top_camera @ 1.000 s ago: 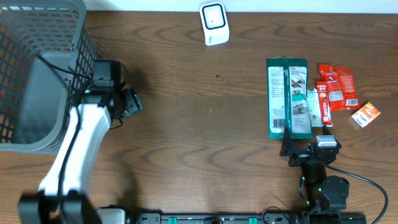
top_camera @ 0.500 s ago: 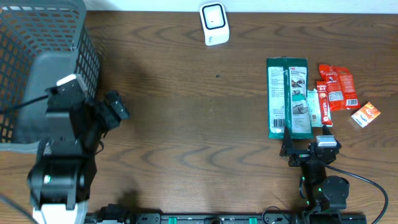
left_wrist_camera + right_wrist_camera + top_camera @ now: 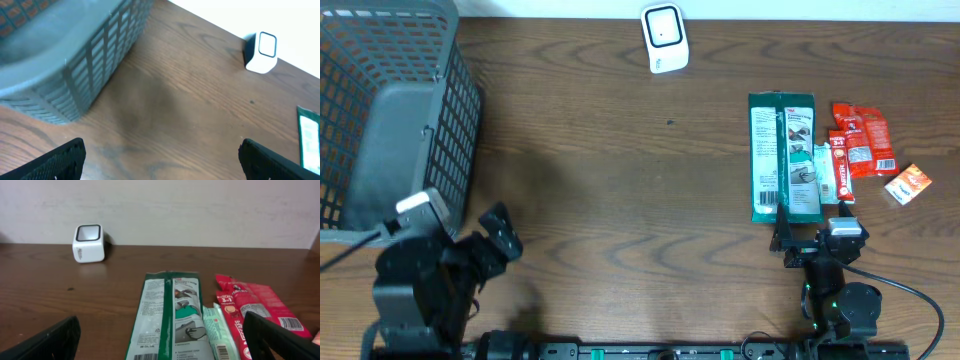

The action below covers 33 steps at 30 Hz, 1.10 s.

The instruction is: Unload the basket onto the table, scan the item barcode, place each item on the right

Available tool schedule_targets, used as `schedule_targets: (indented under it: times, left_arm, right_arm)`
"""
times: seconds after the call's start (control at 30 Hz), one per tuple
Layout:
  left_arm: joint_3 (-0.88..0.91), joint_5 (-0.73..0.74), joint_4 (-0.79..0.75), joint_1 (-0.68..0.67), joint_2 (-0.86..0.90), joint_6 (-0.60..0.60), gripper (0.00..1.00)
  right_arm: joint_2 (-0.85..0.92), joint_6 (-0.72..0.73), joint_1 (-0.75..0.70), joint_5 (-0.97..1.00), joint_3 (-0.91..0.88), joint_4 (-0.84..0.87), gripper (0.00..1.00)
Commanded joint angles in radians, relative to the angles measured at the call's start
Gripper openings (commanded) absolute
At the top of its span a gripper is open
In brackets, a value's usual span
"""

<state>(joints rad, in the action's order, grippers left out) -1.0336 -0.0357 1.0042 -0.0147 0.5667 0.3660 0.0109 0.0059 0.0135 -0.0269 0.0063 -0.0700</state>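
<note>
The green packet (image 3: 782,155) lies flat on the right part of the bench (image 3: 620,190), with its long side running away from the robot and a barcode showing at its near end in the right wrist view. A slim pale packet (image 3: 827,176) lies touching its right edge, red packets (image 3: 861,140) lie just beyond that, and a small orange packet (image 3: 908,184) sits apart farther right. The right tool (image 3: 817,240) hovers just short of the green packet's near end, its fingers spread wide and holding nothing. The white scanner (image 3: 664,38) stands at the far edge of the bench. The left tool (image 3: 492,240) is also wide open and empty, near the front left, beside the grey basket (image 3: 390,120).
</note>
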Motion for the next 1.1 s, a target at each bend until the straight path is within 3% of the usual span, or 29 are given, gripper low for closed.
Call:
schedule_targets:
  times: [0.0, 0.27, 0.5, 0.77, 0.87, 1.07]
  left_arm:
    - [0.076, 0.028, 0.004, 0.005, -0.105, 0.004, 0.98]
    - [0.23, 0.028, -0.031, 0.003, -0.36, 0.006, 0.98]
    - [0.346, 0.028, -0.247, 0.002, -0.531, 0.006, 0.98]
    - [0.49, 0.062, -0.695, -0.005, -0.564, 0.005, 0.98]
    - [0.592, 0.105, -0.973, -0.005, -0.564, 0.005, 0.98]
    - [0.756, 0.135, -1.294, -0.005, -0.564, 0.006, 0.98]
  right_arm:
    - [-0.005, -0.014, -0.002, 0.003, -0.001, -0.003, 0.99]
    - [-0.005, -0.014, -0.002, 0.003, -0.001, -0.003, 0.99]
    - [-0.005, -0.014, -0.002, 0.003, -0.001, -0.003, 0.99]
    - [-0.005, -0.014, -0.002, 0.003, -0.001, -0.003, 0.99]
    - [-0.005, -0.014, -0.002, 0.003, -0.001, -0.003, 0.99]
    - [-0.005, -0.014, -0.002, 0.003, -0.001, -0.003, 0.99]
